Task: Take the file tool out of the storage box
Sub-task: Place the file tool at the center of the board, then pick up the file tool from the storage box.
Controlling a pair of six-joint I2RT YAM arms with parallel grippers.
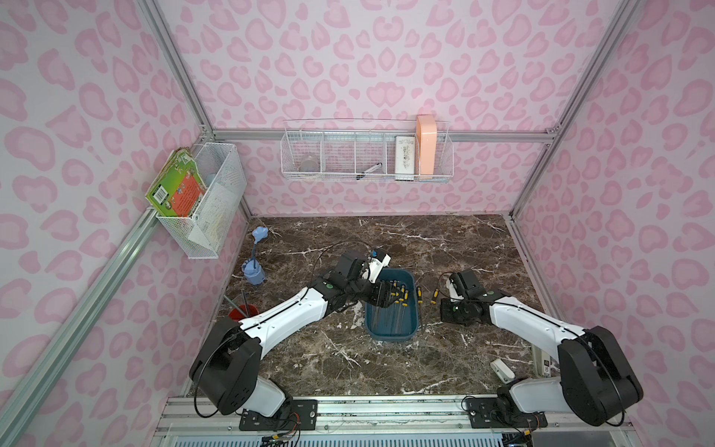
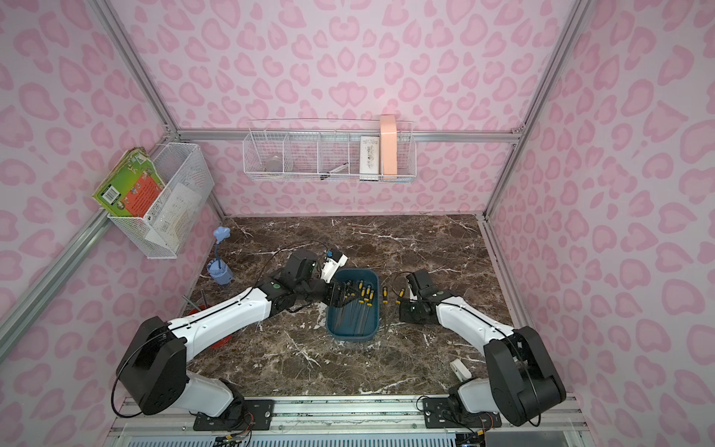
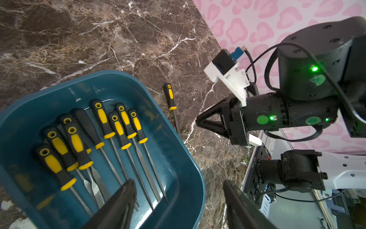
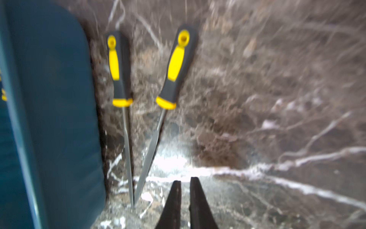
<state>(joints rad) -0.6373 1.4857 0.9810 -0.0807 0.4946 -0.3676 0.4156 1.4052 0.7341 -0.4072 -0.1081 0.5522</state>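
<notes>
Lying in a loose fan on the floor of the teal storage box (image 3: 198, 174), the needle files (image 3: 118, 128) point their black-and-yellow handles toward the box's far wall and their thin steel blades toward its near wall, with several handles overlapping. Each looks light and stiff. The bare blade is narrow and probably slick, while the fat rubbery handle should give a surer hold, so the yellow middle of a handle at the outside of the fan seems the place to pinch, clear of its neighbours. The left gripper (image 3: 178, 181) hangs over the box with its jaws spread wide and nothing between them. The right gripper (image 4: 184, 180) is clenched on nothing, low over the bench (image 1: 387, 240) near the tips of two loose files (image 4: 120, 79) that lie outside the box, just beside its wall on the side of the bench's right edge. The box sits near the bench's middle. The bench is hard and glossy with a brown marble look, so a dropped file would likely skid. Pink leopard-print walls (image 1: 387, 58) on an aluminium frame carry white wire baskets (image 1: 365, 154), and a red pen pot (image 1: 243, 311) stands at the left edge
</notes>
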